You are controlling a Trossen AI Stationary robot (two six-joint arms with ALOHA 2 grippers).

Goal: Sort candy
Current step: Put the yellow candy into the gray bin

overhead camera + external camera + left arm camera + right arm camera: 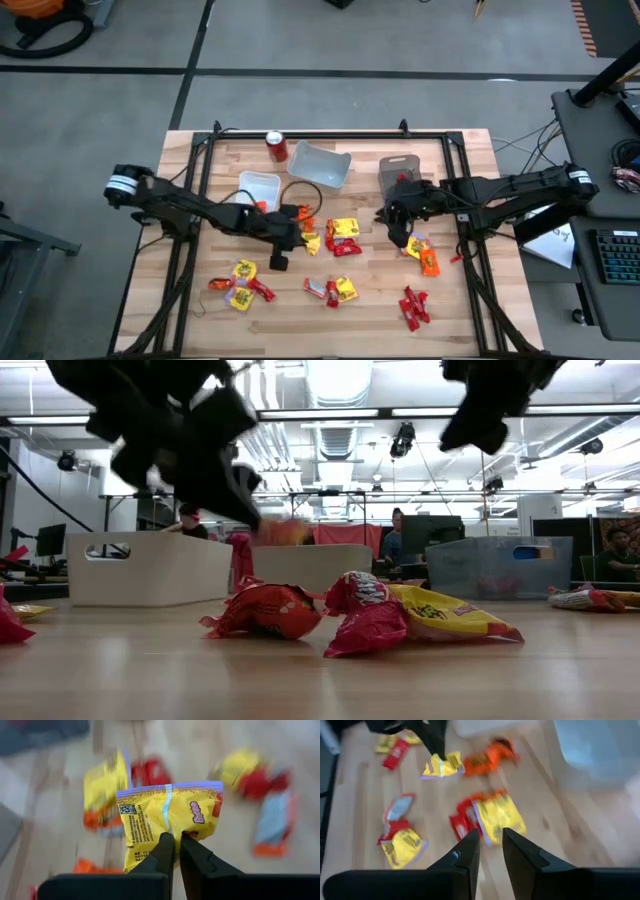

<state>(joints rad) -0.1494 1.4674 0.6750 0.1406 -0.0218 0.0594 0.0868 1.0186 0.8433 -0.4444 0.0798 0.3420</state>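
Left gripper (pixel 174 840): clenched on a yellow candy (pixel 167 817), lifted off the table (pixel 450 300).
Right gripper (pixel 489 840): slightly parted, holding nothing, above scattered candies (pixel 492 815).
Bins (pixel 320 165): along the far edge.

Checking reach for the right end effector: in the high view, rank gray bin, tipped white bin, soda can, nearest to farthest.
From the right end effector:
1. Gray bin, just beyond it at the back edge.
2. Tipped white bin, back centre.
3. Soda can, back, farther toward the left arm's side.
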